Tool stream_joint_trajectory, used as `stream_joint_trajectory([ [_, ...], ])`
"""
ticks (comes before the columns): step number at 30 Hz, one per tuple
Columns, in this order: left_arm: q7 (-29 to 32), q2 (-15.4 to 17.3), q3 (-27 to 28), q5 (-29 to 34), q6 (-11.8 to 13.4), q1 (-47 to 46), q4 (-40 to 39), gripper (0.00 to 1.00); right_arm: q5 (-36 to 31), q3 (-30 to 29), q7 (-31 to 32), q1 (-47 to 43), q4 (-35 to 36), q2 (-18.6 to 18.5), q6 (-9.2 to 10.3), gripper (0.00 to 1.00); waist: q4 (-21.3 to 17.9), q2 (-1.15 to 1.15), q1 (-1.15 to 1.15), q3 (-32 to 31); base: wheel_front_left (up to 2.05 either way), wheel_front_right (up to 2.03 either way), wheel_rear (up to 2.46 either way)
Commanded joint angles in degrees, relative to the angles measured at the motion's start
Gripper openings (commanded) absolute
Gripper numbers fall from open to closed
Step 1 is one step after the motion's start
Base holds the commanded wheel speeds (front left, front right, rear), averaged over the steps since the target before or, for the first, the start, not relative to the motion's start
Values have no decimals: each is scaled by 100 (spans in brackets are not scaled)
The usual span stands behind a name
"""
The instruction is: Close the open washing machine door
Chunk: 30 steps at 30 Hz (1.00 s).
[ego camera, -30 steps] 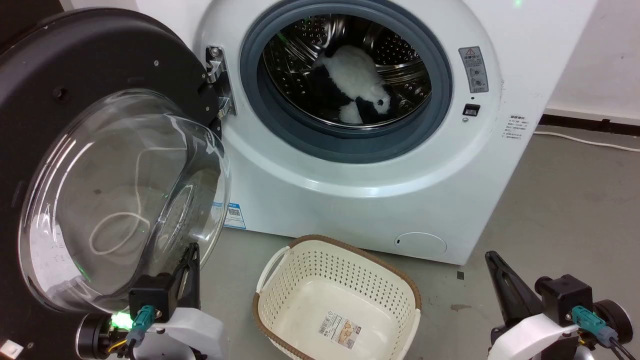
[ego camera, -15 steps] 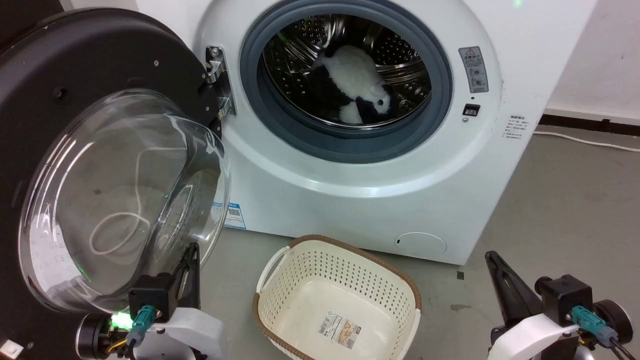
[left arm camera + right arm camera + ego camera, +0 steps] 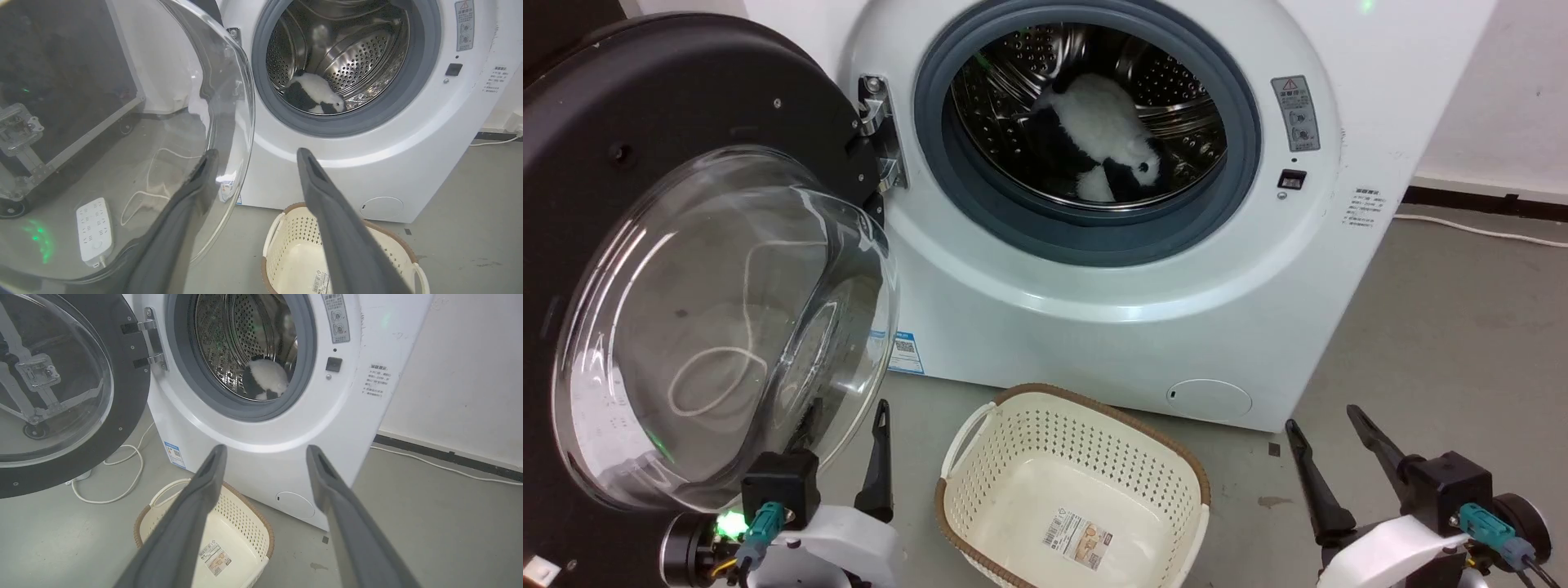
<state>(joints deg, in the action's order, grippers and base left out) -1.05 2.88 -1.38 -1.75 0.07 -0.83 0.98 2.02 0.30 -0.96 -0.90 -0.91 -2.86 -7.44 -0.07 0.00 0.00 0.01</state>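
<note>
**Door wide open on the left, basket on the floor in front**

The washing machine door (image 3: 686, 82) hangs fully swung out on its metal hinge (image 3: 878, 131), at the left of the washing machine (image 3: 1094, 327). Its inner side faces me. On the floor just before the machine sits a cream perforated basket (image 3: 1045, 441) with a brown rim, low and to the right of the door. Through the door I can see a white power strip (image 3: 94, 228), and a looping white cable (image 3: 130, 453) lies on the grey floor.

My left gripper (image 3: 256, 153) is spread wide at the door's lower edge. One finger shows through the glass and the other stands clear beside it; I cannot tell whether either touches. My right gripper (image 3: 266, 448) is spread too, well apart from the door.

The door has a wide matt black rim around a bulging clear bowl. The drum (image 3: 1176, 82) is dimpled shiny steel ringed by smooth grey rubber, and a fluffy black-and-white plush toy (image 3: 1098, 122) lies inside.
</note>
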Motion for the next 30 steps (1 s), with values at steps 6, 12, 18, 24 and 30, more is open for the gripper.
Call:
stream_joint_trajectory([
  [6,-132,0,-140,-160,71,-18,85,100,180,40,-141,-81,-68,0,-1,100,-2,0,0,-4,0,0,0],
  [12,-204,0,-214,-268,83,-26,81,0,287,57,-213,-104,-111,0,-1,100,5,0,0,-10,0,0,0],
  [18,-276,0,-242,-387,24,-75,-239,0,396,59,-285,-133,-139,0,-1,100,70,0,0,-14,0,0,0],
  [24,-371,0,-108,-431,67,-283,-1138,0,526,63,-381,-181,-199,0,-1,100,332,0,0,-50,0,0,0],
  [30,-443,0,275,-369,245,-469,-1814,0,645,75,-453,-195,-268,-1,-2,100,603,0,0,-91,0,0,0],
])
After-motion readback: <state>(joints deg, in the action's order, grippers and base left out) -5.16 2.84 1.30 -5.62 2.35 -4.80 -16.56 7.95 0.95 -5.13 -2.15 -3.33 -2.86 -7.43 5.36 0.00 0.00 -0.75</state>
